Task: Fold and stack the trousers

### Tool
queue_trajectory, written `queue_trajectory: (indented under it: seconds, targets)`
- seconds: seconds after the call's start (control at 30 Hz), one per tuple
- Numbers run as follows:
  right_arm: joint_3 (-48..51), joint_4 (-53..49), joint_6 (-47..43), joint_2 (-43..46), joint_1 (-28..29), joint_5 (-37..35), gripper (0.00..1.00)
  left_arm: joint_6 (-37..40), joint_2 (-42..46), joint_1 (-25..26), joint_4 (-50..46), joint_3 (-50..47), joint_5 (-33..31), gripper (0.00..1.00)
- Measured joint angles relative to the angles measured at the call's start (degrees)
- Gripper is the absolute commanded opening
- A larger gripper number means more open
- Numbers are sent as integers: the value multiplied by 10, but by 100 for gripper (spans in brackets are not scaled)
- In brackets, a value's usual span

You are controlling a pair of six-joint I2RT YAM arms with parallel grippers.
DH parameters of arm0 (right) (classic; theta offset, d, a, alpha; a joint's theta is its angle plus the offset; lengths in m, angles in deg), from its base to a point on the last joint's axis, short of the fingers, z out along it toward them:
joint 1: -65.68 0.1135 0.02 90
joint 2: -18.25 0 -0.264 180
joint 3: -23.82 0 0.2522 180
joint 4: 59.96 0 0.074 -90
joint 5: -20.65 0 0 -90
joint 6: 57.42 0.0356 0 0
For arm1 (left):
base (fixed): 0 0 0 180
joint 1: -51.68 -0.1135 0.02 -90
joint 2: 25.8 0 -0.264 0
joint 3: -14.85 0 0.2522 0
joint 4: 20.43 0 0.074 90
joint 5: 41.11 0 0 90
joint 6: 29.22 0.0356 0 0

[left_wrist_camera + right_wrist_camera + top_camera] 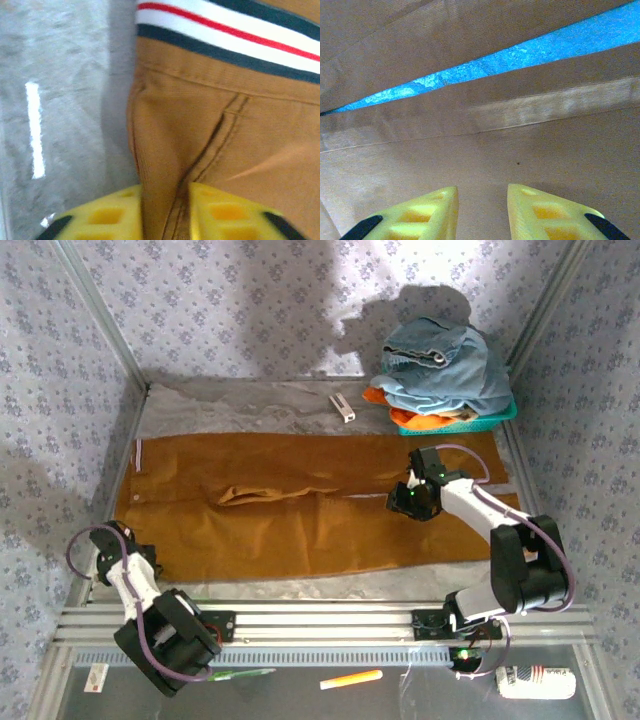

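One pair of trousers [300, 510], long axis left to right, waistband [225, 35] leftward.

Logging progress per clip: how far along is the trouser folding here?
Done: the trousers lie spread flat on the table, both legs side by side. In hand: the left pincer is closing on the cloth edge near the striped waistband; the right pincer is down on the legs, grip unclear. Left: every fold, then stacking; no fold shows yet.
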Motion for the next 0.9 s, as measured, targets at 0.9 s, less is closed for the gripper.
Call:
queue_trajectory:
  seconds: [0.9]
  targets:
    - [-38, -174, 43, 154, -121, -36, 43, 17, 73, 72, -8, 57, 50, 0]
